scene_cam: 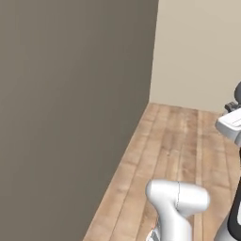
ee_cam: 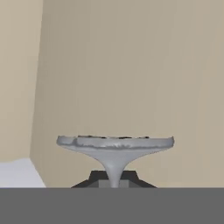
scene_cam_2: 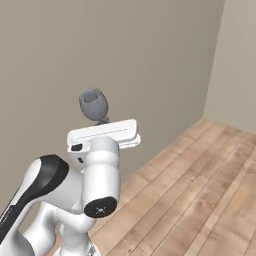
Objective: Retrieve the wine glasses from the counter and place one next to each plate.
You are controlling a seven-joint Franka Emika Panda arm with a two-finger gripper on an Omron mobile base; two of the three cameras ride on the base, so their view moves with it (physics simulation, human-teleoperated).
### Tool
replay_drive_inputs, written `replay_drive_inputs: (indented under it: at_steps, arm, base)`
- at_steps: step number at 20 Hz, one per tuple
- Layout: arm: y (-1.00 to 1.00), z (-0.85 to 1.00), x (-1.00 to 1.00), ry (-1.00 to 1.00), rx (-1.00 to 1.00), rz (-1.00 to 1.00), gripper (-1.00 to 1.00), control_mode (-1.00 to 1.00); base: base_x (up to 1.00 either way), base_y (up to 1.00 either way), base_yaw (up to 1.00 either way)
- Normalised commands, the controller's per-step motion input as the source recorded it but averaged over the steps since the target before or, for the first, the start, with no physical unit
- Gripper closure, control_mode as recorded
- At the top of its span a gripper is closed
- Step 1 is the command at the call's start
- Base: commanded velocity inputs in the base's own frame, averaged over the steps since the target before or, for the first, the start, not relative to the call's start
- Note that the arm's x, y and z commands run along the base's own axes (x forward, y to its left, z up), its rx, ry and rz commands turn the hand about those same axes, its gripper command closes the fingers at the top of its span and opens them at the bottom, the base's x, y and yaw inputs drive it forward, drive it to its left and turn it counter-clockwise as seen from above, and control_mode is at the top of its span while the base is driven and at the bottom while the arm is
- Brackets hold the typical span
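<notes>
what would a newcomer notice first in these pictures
Most striking is the grey-tinted wine glass, standing bowl-up above the white arm's hand in the right base view, against a plain tan wall. In the hand view the gripper is shut on its thin stem, with the glass's round foot spreading just beyond the fingertips. Below lies a wooden plank floor, running to the room's corner in the left base view.

Wall (scene_cam_2: 100,50) close ahead; open floor (scene_cam_2: 200,190) rt.
</notes>
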Motion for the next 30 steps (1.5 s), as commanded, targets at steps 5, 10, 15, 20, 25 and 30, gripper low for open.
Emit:
replay_drive_inputs:
  at_steps: [5, 10, 15, 20, 25, 30]
  arm:
    - [0.0, 0.0, 0.0, 0.0, 0.0, 0.0, 1.0, 1.0]
    - [0.0, 0.0, 0.0, 0.0, 0.0, 0.0, 1.0, 1.0]
    - [0.0, 0.0, 0.0, 0.0, 0.0, 0.0, 1.0, 1.0]
    - [0.0, 0.0, 0.0, 0.0, 0.0, 0.0, 1.0, 1.0]
    - [0.0, 0.0, 0.0, 0.0, 0.0, 0.0, 1.0, 1.0]
    - [0.0, 0.0, 0.0, 0.0, 0.0, 0.0, 1.0, 1.0]
  base:
    - [1.0, -0.43, -0.33]
    - [1.0, -0.33, -0.5]
    - [1.0, -0.02, -0.55]
    - [1.0, 0.12, -0.58]
    - [1.0, 0.09, -0.57]
    - [0.98, 0.01, -0.65]
